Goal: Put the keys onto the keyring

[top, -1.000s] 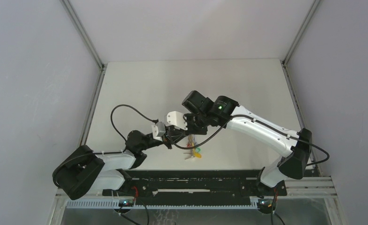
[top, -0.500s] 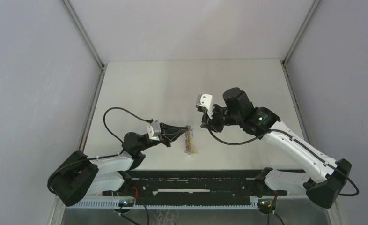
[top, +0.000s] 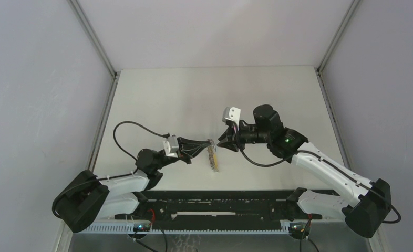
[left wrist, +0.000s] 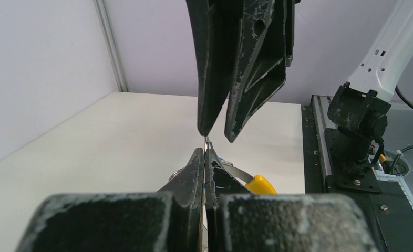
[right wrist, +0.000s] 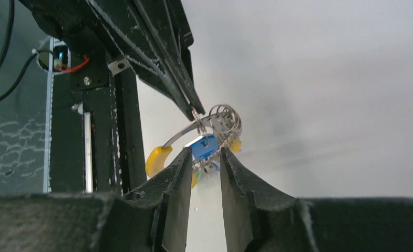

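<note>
1. Left gripper (left wrist: 205,153): jaws pressed together on a thin metal bit of the keyring (right wrist: 223,119), pinched at the very tips.
2. Right gripper (right wrist: 204,153): jaws a narrow gap apart, gripping nothing. Its tips are nose to nose with the left tips (touching or not: cannot tell).
3. Keys (top: 213,161) are bunched on the ring just by the left tips. The blue key head (right wrist: 203,147) lines up with the right gap.
4. Yellow curved section (right wrist: 156,159) points toward the near edge.
5. The bunch sits over the table (top: 162,94), close to the near edge, about mid-width.
</note>
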Controlling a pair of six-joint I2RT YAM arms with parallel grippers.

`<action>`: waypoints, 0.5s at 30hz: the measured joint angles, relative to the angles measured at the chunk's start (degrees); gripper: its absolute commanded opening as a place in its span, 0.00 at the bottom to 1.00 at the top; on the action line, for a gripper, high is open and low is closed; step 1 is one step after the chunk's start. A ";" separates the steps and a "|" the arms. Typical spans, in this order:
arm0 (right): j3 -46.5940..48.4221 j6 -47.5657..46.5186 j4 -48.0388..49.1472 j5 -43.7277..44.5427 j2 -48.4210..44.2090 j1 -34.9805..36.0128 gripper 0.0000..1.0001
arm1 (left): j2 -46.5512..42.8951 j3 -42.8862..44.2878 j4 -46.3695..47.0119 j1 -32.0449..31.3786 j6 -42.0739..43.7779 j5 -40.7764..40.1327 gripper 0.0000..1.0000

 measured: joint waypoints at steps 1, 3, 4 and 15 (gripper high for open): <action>-0.09 0.37 0.90 -0.55 0.04 -0.31 0.26 | -0.04 0.00 0.04 0.00 0.00 0.00 0.00; -0.13 0.81 2.43 -1.33 0.22 -0.70 0.25 | -0.04 0.00 0.17 0.00 0.00 0.00 0.00; -0.15 0.98 3.08 -1.77 0.39 -0.90 0.25 | -0.04 0.00 0.17 0.00 0.00 0.00 0.00; -0.35 0.68 5.99 -6.16 3.17 -1.07 0.22 | -0.04 0.00 0.17 0.00 -0.02 0.24 0.00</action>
